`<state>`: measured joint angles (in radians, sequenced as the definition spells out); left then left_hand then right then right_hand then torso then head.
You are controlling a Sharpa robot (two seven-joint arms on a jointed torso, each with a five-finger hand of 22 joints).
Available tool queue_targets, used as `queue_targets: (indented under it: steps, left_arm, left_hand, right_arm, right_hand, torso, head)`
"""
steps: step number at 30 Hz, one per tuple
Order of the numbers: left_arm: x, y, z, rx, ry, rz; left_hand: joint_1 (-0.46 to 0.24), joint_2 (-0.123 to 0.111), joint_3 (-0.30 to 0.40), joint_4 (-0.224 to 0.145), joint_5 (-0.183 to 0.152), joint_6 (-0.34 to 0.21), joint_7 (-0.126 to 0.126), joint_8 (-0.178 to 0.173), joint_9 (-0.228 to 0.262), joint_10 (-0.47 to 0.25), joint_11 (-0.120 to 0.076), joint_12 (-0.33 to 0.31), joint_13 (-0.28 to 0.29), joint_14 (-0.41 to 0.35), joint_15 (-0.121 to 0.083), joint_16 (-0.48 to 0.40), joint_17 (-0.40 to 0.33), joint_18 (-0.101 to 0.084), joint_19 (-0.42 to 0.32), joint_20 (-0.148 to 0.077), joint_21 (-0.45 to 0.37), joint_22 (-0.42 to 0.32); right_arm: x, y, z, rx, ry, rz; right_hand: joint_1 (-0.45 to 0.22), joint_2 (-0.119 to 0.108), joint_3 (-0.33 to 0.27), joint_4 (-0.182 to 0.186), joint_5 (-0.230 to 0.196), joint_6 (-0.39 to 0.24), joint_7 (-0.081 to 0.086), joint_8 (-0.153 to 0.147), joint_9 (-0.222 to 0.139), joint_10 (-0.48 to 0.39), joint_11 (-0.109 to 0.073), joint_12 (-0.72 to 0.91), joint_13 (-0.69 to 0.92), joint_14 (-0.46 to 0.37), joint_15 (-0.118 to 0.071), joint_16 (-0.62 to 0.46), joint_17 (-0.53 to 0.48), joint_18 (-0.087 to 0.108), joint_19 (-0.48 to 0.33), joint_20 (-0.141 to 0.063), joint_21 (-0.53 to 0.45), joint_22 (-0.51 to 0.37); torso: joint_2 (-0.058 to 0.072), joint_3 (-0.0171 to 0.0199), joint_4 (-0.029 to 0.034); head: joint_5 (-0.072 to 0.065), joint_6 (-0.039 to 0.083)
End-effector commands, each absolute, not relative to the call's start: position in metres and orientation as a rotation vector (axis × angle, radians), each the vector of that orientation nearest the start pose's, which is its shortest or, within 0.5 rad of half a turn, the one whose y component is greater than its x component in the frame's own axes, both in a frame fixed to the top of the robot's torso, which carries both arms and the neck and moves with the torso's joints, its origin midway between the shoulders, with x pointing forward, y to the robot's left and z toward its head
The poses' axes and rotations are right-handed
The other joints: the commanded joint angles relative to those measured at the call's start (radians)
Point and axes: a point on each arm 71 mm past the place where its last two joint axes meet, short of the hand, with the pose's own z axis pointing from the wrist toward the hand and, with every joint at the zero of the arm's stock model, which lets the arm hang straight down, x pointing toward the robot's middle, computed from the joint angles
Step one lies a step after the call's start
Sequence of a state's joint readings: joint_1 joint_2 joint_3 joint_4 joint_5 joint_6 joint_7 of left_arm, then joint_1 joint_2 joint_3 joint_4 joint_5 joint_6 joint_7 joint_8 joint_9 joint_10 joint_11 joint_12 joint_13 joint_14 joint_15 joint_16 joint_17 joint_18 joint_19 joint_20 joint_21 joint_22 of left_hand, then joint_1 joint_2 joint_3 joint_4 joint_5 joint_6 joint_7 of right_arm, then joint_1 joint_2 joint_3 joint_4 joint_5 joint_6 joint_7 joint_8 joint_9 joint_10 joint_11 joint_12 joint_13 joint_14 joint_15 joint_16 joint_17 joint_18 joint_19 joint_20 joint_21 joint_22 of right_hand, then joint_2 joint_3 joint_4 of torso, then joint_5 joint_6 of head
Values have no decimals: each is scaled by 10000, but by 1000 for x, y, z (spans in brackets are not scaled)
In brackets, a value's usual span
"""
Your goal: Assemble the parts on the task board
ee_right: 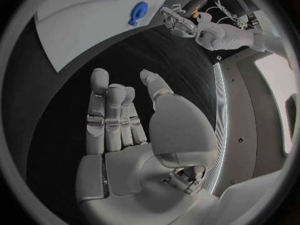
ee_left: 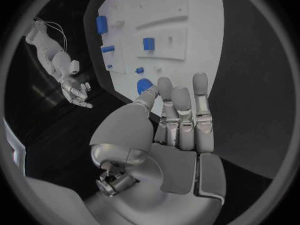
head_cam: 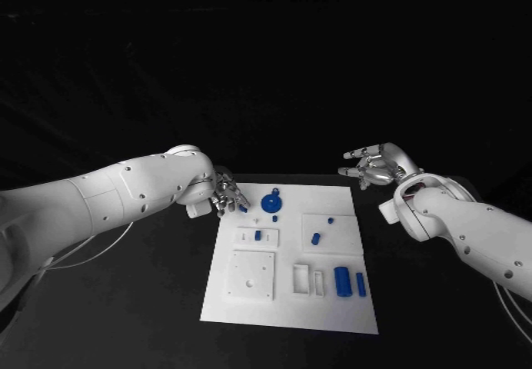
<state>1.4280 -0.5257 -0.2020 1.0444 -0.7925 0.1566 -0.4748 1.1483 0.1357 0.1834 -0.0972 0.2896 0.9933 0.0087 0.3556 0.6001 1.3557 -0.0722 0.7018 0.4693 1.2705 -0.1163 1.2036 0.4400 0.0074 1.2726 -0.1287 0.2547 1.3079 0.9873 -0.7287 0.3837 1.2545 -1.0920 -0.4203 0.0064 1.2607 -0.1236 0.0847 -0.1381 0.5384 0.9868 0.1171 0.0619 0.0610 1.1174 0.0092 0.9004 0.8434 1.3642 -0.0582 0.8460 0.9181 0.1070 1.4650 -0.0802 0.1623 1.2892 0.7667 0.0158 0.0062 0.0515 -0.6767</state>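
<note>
The scene is dim with a black background, only the white board (head_cam: 290, 304) looks bright, and both wrist views bend strongly at their edges.

- One white task board (head_cam: 290, 307) is lying on the black counter (head_cam: 111, 323).
- Eight blue parts are showing on it: one round disc with a tab (head_cam: 271, 203), two upright cylinders at the near right (head_cam: 343, 280), and five small pieces (head_cam: 316, 238) nearer the middle.
- Two silver hands are hovering: the left hand (head_cam: 230, 195) and the right hand (head_cam: 369, 164).
</note>
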Motion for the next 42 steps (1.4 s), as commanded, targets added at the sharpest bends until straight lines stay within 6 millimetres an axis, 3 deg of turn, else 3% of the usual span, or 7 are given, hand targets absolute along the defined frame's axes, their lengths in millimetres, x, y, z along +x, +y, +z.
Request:
queue_targets:
  steps: [1, 11, 21, 42]
  left_arm:
    - [568, 200, -177, -5084, 22363, -4013]
    - [540, 203, -182, -4910, 21965, -3856]
    - [530, 188, -185, -3796, 21433, -3614]
    - [522, 173, -202, -2289, 21606, -2951]
  left_hand:
    - [-41, -40, 189, -108, 16, 324, -240, 650, 3729, 109, -33, 18, 5, 131, -30, 67, 16, -74, 55, -67, 73, 170]
    - [-34, -103, 153, -106, 39, 525, -291, 567, 3712, 308, -84, -30, 30, 310, -84, 56, 71, -74, 142, -117, 180, 170]
    - [5, -154, 135, -90, 85, 658, -321, 481, 3720, 461, -120, -93, 79, 449, -123, 7, 151, -74, 193, -155, 282, 161]
    - [26, -161, 155, -112, 99, 666, -323, 460, 3752, 495, -123, -127, 101, 478, -129, -16, 194, -74, 193, -162, 316, 158]
  right_arm:
    - [544, -256, -165, 5131, 14177, 8385]
    - [545, -259, -166, 5114, 14183, 8303]
    - [545, -257, -166, 5030, 14188, 8305]
    - [545, -257, -166, 4990, 14192, 8309]
  right_hand:
    - [-109, 29, -14, 59, 53, 65, 4, -3, 11, -86, -1, 38, -8, -50, 15, -32, -16, 135, 336, 57, -30, -15]
    - [-97, 29, -41, 75, 66, 39, 6, -4, 10, -96, 0, 37, -14, -56, 17, -38, -23, 132, 329, 59, -40, -33]
    - [-97, 29, -41, 75, 66, 39, 6, -4, 10, -96, 0, 37, -14, -56, 17, -38, -23, 132, 329, 59, -40, -33]
    - [-89, 36, -38, 82, 89, 41, 4, -3, 10, -97, -3, 39, -20, -55, 16, -42, -31, 132, 335, 58, -43, -46]
  torso:
    - [-88, 10, 70]
    - [-173, -8, 158]
    - [-152, -2, 125]
    - [-153, 4, 139]
  head:
    - [26, -51]
    - [29, -165]
    - [58, -200]
    - [41, -329]
